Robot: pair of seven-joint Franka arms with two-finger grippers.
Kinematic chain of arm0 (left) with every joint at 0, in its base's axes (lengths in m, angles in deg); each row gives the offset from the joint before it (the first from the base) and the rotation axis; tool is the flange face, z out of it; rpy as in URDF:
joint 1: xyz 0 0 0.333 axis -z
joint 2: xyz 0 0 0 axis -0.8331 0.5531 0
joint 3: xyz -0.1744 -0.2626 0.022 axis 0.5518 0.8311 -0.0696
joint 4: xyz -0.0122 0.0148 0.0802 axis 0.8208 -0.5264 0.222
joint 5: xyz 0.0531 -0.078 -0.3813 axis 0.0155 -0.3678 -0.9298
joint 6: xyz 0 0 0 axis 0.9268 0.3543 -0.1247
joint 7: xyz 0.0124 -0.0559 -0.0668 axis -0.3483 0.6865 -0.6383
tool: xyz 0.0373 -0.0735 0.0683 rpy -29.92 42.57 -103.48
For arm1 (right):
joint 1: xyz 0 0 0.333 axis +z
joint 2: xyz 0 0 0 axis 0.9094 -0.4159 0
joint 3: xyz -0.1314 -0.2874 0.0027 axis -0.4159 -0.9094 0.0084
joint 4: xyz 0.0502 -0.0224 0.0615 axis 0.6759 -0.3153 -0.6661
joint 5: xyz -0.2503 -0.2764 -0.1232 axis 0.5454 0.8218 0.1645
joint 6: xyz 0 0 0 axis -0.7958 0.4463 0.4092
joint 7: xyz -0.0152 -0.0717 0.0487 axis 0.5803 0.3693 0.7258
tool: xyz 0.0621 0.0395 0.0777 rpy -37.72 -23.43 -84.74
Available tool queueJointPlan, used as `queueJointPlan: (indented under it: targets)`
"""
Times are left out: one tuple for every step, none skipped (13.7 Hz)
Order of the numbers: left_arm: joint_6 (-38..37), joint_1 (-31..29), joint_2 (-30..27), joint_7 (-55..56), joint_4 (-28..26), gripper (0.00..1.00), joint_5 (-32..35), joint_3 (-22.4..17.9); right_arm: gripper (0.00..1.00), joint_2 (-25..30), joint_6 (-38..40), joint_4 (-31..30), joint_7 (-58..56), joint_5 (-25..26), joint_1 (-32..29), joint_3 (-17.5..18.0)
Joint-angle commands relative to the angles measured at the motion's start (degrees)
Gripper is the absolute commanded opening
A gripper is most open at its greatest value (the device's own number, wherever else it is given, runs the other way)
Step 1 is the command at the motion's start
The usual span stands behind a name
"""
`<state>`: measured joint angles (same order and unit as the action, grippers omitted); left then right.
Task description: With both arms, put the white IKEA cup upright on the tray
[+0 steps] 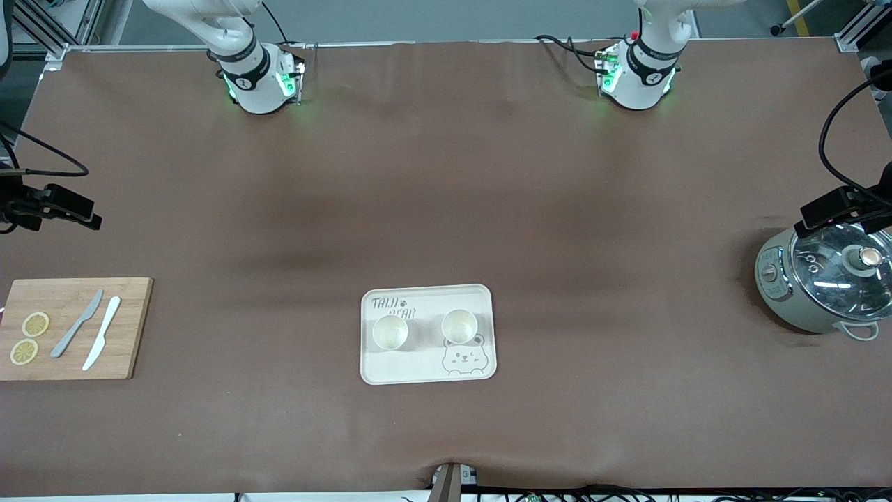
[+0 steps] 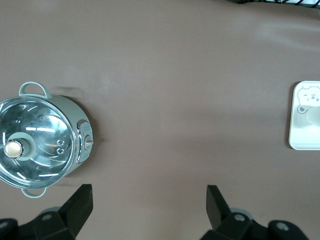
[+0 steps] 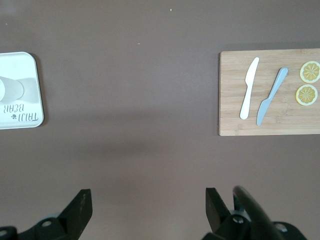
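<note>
Two white cups stand upright on the tray (image 1: 426,369), mouths up: one cup (image 1: 389,332) under the printed lettering, toward the right arm's end, the other cup (image 1: 459,325) just above the bear face, toward the left arm's end. They are near each other but apart. The tray lies on the bench (image 1: 446,209) near the middle of its front edge.

Wooden cutting board (image 1: 70,328), at the edge on the right arm's end: two lemon slices (image 1: 30,337), a grey knife (image 1: 77,323) and a white knife (image 1: 102,332) lying side by side.

Lidded pot (image 1: 826,279) with glass lid, at the edge on the left arm's end.

Left hand (image 2: 149,200): high over bare bench beside the pot, fingers spread wide, holding nothing. Right hand (image 3: 148,202): high over bare bench between tray and board, likewise wide open and empty. The left arm waits; the right arm moves slowly.

Judgement: the placing looks complete. Risk: any further descent toward the tray could clip a rim and tip a cup, since they stand close together.
</note>
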<state>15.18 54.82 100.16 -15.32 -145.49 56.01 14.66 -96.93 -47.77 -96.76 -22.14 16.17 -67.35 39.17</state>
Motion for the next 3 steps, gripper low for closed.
queueJointPlan:
  targets:
    - [0.0, -0.7, -1.1, -0.1, -0.6, 1.00, 0.5, 0.7, 1.00, 2.1, -1.0, -2.2, -0.6, 0.9, -1.0, 1.1]
    - [0.0, -0.7, -1.0, -0.1, -0.6, 1.00, 0.5, 0.7, 1.00, 2.0, -1.1, -2.2, -0.6, 1.0, -1.0, 1.1]
    - [0.0, -0.7, -1.0, 0.0, -0.6, 1.00, 0.4, 0.7, 1.00, 2.0, -1.2, -2.2, -0.6, 1.0, -1.0, 1.1]
